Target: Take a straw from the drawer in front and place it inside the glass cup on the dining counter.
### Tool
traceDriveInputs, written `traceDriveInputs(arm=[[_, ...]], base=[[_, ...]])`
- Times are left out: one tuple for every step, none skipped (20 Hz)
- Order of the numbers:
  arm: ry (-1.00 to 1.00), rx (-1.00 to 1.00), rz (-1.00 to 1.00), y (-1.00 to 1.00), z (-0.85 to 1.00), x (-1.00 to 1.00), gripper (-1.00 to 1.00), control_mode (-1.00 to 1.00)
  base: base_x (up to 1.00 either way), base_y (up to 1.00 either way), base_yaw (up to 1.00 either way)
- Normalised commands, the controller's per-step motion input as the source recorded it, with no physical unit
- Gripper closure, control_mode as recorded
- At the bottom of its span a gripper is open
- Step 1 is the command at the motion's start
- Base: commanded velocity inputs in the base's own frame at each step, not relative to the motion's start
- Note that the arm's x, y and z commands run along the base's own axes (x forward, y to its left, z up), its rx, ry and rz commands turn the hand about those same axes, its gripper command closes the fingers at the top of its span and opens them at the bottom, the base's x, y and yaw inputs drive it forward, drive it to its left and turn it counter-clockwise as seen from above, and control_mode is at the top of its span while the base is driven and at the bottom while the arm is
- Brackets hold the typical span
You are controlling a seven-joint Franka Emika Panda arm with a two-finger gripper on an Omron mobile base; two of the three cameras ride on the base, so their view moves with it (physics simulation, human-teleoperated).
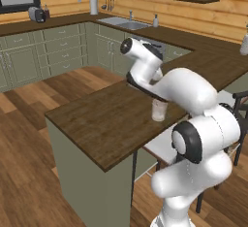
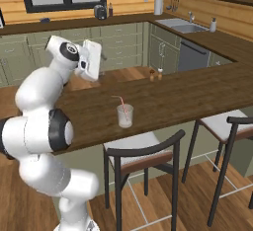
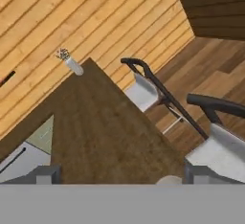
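The glass cup (image 2: 125, 115) stands upright near the front edge of the dining counter (image 2: 173, 96). The red straw (image 2: 121, 104) leans inside it, its bent end poking out above the rim. From the left base side the cup (image 1: 159, 109) shows just past my forearm on the dark counter (image 1: 97, 119). My hand (image 2: 91, 58) hangs above the counter, up and to the left of the cup and apart from it. In the hand view the gripper (image 3: 122, 174) is open, with nothing between its fingers and the counter top (image 3: 95, 122) below. The drawer is out of view.
Two dark-framed stools (image 2: 143, 151) (image 2: 227, 126) stand along the counter's near side. Small shakers (image 2: 155, 74) sit at its far edge. A sink (image 1: 123, 23) lies in the back worktop. A small bottle (image 3: 72, 65) stands at the counter's corner.
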Motion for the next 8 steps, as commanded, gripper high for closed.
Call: traceDriveInputs(arm=[[-0.53, 0.61, 0.25, 0.18, -1.00, -0.97, -1.00, -1.00], [-0.42, 0.61, 0.29, 0.06, -1.00, -1.00, -1.00, -1.00], [-0.33, 0.59, 0.33, 0.00, -1.00, -1.00, -1.00, -1.00], [-0.29, 0.57, 0.35, 0.00, -1.00, -1.00, -1.00, -1.00], [-0.27, 0.56, 0.38, 0.00, -1.00, -1.00, -1.00, -1.00], [-0.21, 0.54, 0.39, 0.00, -1.00, -1.00, -1.00, -1.00], [-0.18, 0.52, 0.41, -0.14, -1.00, -1.00, -1.00, -1.00], [-0.12, 0.47, 0.41, -0.19, -1.00, -1.00, -1.00, -1.00]], base=[[0.00, 0.00, 0.00], [0.00, 0.00, 0.00], [0.00, 0.00, 0.00], [0.00, 0.00, 0.00], [0.00, 0.00, 0.00], [0.00, 0.00, 0.00], [0.00, 0.00, 0.00], [0.00, 0.00, 0.00]])
